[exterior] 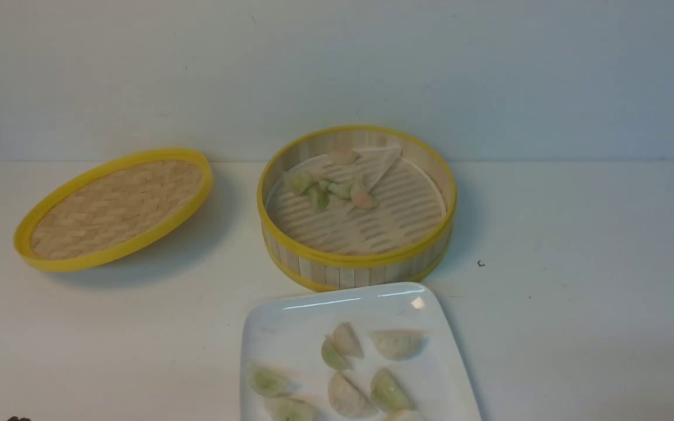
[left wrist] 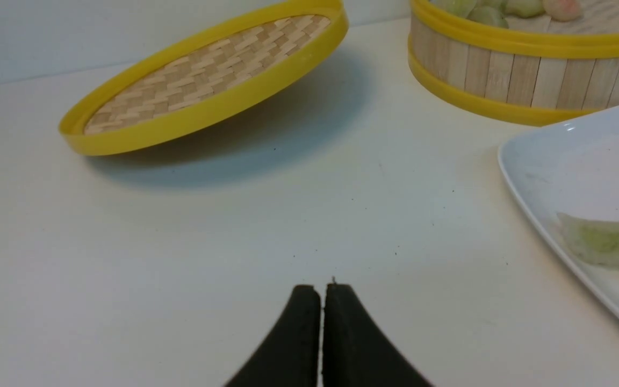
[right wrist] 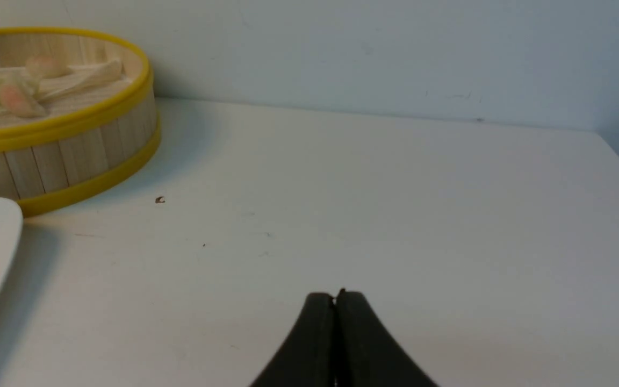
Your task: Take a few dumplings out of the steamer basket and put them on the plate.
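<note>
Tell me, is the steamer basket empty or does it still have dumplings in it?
Not empty: the steamer basket holds a cluster of dumplings on its slatted floor.

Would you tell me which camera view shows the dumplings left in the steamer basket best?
The front view: it looks down into the steamer basket, showing the whole cluster of dumplings on the slatted floor. The left wrist view catches only a few tops above the rim; the right wrist view shows some side-on, partly cut off.

Steamer basket [exterior: 358, 266] past my claws: pale wood slats, smooth yellow rims. Lid [exterior: 116, 208]: woven bamboo, matt. Plate [exterior: 290, 327] between my 2 claws: glossy white, looks ceramic. Dumplings [exterior: 346, 365] translucent, waxy. My left gripper [left wrist: 321, 293] pads: matt black. Table [exterior: 577, 292] matt white.
</note>
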